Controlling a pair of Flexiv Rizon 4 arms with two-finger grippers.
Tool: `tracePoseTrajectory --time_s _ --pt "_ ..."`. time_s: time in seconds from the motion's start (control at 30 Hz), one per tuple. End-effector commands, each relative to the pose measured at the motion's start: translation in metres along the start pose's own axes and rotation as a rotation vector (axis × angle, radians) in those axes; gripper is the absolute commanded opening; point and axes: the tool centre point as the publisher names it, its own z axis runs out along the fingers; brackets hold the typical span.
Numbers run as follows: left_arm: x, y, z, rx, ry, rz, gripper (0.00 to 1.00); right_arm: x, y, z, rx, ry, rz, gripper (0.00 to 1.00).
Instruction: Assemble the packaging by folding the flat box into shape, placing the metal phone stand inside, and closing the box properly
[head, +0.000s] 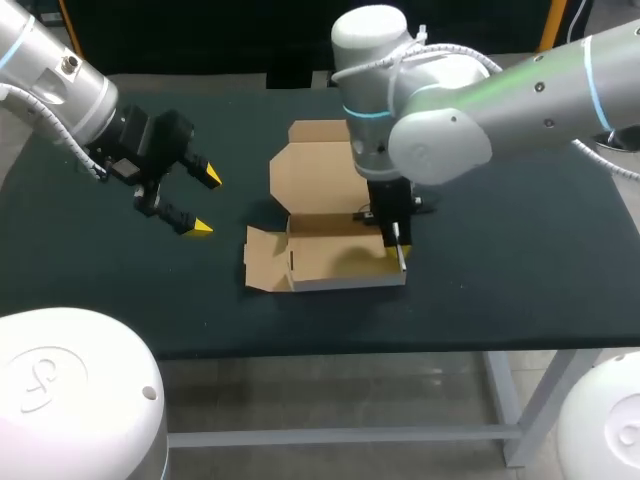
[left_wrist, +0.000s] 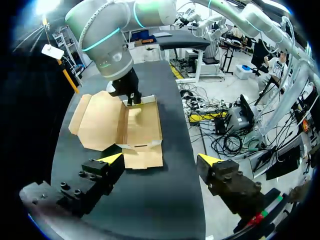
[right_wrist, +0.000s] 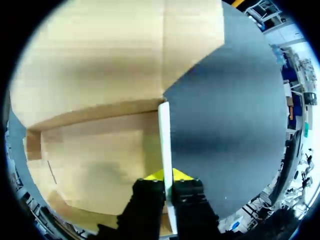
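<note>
- The dark table fills the middle band of the head view. The metal phone stand shows nowhere on it.
- The box sits at frame centre, half formed. Its lid panel lies flat toward the top, the tray walls are partly raised, and the left flap is down.
- Your right gripper, just right of centre, has its fingers narrow, pinching the tray's right wall from both sides. Hold that wall upright and grip low so the crease sets square.
- Your left gripper, centre left, hangs fingers wide and empty, well apart from the box. I'd send it to the left flap.
</note>
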Motion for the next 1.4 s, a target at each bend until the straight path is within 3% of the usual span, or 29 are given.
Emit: tracePoseTrajectory --time_s 0.03,0.2,0.53,0.77,1.4 --pt "0.000 0.000 -0.001 -0.004 0.003 -0.001 1.00 0.002 0.002 0.002 -0.007 -0.076 0.009 0.00" --pt "0.000 0.000 -0.001 -0.004 0.003 -0.001 1.00 -0.002 0.000 0.002 -0.021 -0.068 0.016 0.00" --pt "0.000 0.000 -0.001 -0.004 0.003 -0.001 1.00 -0.004 -0.007 -0.003 -0.052 0.153 -0.103 0.00" --pt "0.000 0.000 -0.001 -0.004 0.003 -0.001 1.00 -0.001 -0.007 -0.007 -0.059 0.223 -0.147 0.00" --pt "0.000 0.000 -0.001 -0.004 0.003 -0.001 1.00 0.011 -0.006 -0.003 0.002 0.189 -0.133 0.00"
